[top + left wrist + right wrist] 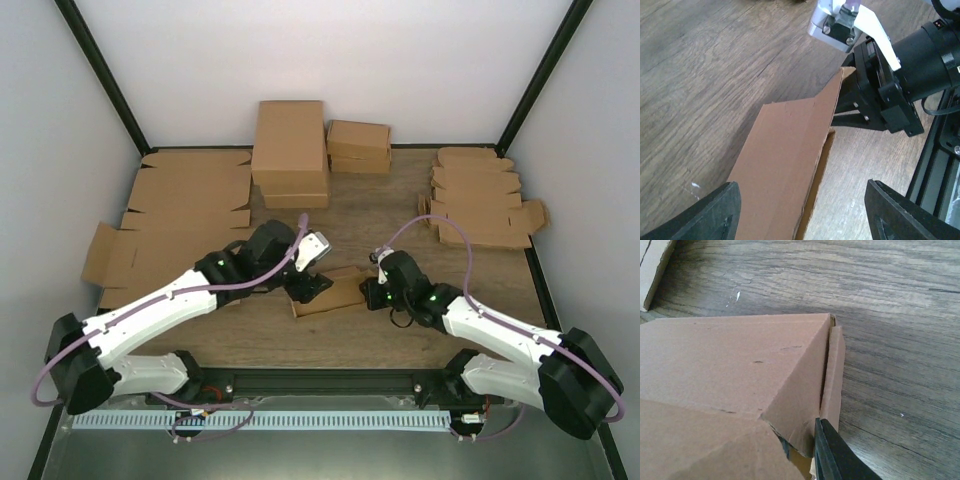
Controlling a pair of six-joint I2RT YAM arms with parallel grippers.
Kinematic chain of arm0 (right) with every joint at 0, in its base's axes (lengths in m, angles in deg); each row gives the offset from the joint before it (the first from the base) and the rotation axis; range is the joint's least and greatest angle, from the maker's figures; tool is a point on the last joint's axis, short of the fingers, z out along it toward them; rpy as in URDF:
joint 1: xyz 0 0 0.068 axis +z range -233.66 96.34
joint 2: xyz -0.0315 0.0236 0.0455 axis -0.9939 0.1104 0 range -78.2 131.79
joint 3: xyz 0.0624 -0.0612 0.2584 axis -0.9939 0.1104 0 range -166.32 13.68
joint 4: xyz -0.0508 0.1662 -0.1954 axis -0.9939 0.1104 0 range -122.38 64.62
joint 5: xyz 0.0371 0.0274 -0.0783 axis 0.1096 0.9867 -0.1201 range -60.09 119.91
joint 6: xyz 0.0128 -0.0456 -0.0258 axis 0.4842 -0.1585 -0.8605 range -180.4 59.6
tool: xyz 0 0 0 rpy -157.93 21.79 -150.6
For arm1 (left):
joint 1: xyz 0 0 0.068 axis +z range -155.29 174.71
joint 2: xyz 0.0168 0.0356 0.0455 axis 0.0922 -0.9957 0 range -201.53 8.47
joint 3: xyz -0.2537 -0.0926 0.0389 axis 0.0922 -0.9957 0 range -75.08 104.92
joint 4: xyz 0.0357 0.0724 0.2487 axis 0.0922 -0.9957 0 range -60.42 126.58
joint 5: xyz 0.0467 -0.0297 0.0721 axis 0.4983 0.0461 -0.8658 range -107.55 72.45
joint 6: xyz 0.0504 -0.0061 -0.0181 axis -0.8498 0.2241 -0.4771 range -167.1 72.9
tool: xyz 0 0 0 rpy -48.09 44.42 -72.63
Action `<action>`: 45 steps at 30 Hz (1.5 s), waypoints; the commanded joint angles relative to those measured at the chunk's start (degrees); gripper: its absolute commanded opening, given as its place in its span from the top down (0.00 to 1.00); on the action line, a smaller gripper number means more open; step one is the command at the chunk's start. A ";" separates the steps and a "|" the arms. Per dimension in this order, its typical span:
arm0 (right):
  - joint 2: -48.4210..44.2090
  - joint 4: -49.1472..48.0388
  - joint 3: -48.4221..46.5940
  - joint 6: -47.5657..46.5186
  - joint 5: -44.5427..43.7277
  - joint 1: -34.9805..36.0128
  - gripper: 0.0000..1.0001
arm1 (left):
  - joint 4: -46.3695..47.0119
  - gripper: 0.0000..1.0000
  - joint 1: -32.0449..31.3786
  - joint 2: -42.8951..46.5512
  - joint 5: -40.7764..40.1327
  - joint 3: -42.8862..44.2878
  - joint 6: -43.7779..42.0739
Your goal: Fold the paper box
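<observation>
The paper box (335, 293), small and brown, lies partly folded on the wooden table between both arms. My left gripper (306, 284) hovers over its left end. In the left wrist view the gripper (802, 185) is open, its black fingers (715, 215) standing wide on either side of the box's top panel (785, 165), apart from it. My right gripper (373, 292) is at the box's right end. In the right wrist view one finger (837, 457) presses against the box's end wall (832, 370); cardboard hides the other finger.
Two stacks of folded brown boxes (290, 152) (358, 146) stand at the back. Large flat cardboard sheets (180, 215) lie on the left. A pile of flat die-cut blanks (482, 197) sits at the back right. Black frame posts and walls bound the table.
</observation>
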 commanded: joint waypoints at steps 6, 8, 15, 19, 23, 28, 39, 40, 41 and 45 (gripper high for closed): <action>0.16 -1.70 0.80 -0.44 0.61 0.36 0.84 | -3.38 0.43 -0.41 -10.23 3.22 5.46 -7.57; 0.15 -1.80 0.71 -0.42 0.79 0.36 0.84 | -3.63 0.44 -0.38 -11.36 3.02 5.81 -7.68; -0.78 -0.76 0.58 -0.86 0.42 0.36 0.78 | -3.29 0.88 -0.42 -12.32 3.25 5.46 -6.81; -2.98 0.78 0.13 -1.10 0.54 0.36 0.69 | -3.23 0.90 -0.36 -13.52 3.37 4.40 -5.44; -5.37 2.99 -0.32 -1.20 0.98 0.36 0.59 | -1.81 0.90 -0.39 -13.20 3.86 2.15 -4.40; -8.03 3.41 -0.10 -0.25 1.12 0.36 0.54 | -0.88 0.89 -0.44 -13.10 3.85 0.65 -3.36; -16.35 3.20 2.87 1.95 0.82 5.22 0.53 | 1.81 0.88 -0.34 -14.47 5.53 0.02 -1.35; -16.77 2.85 3.37 2.39 0.46 5.28 0.53 | 1.88 0.88 -0.41 -14.74 5.64 -0.14 -1.22; -16.93 2.83 3.65 2.88 -0.48 5.29 0.53 | 1.97 0.88 -0.37 -14.98 5.74 -0.42 -1.05; -18.06 3.41 3.92 5.89 -5.98 5.29 0.53 | 2.41 0.87 -0.45 -15.53 6.13 -1.65 -0.09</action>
